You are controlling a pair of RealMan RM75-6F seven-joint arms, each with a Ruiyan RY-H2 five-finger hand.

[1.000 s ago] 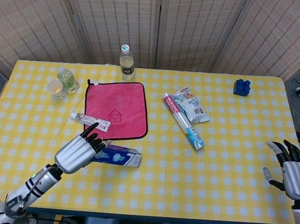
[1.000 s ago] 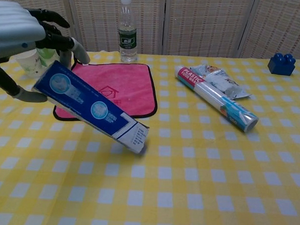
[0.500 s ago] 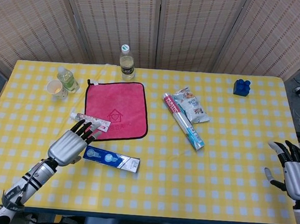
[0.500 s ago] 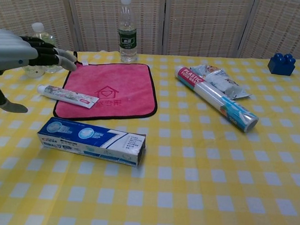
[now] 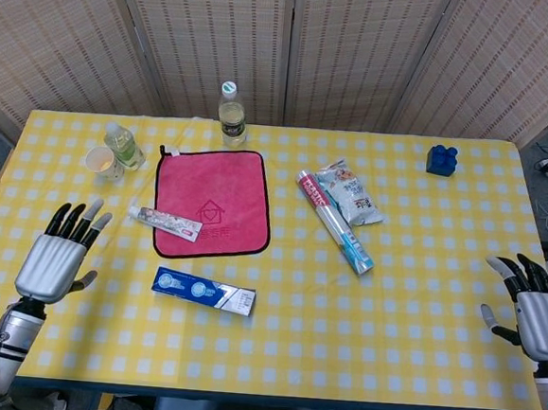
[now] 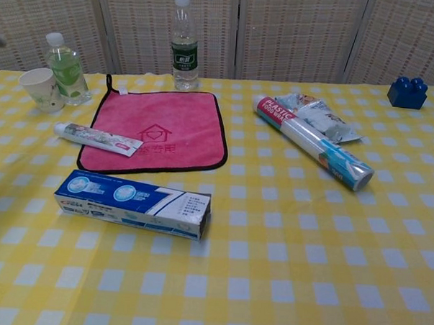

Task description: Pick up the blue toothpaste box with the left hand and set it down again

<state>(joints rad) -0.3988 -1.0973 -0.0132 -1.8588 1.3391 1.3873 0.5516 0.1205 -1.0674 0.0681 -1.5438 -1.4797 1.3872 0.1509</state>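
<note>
The blue toothpaste box (image 5: 204,291) (image 6: 132,203) lies flat on the yellow checked table (image 5: 389,309), just in front of the pink cloth (image 5: 212,202). My left hand (image 5: 53,260) hovers well to the left of the box, near the table's left edge, fingers spread and holding nothing. It is out of the chest view. My right hand (image 5: 536,314) stays at the table's far right edge, fingers apart and empty.
A toothpaste tube (image 5: 164,221) lies across the cloth's left edge. A paper cup (image 5: 100,162) and a small bottle (image 5: 124,144) stand at the back left, a water bottle (image 5: 231,115) behind the cloth. A plastic wrap box (image 5: 334,222), a snack bag (image 5: 350,192) and a blue brick (image 5: 441,159) lie to the right.
My left hand let go of the box, which dropped from a tilt to lie flat, and then drew back to the left, away from it. The right hand barely moved.
</note>
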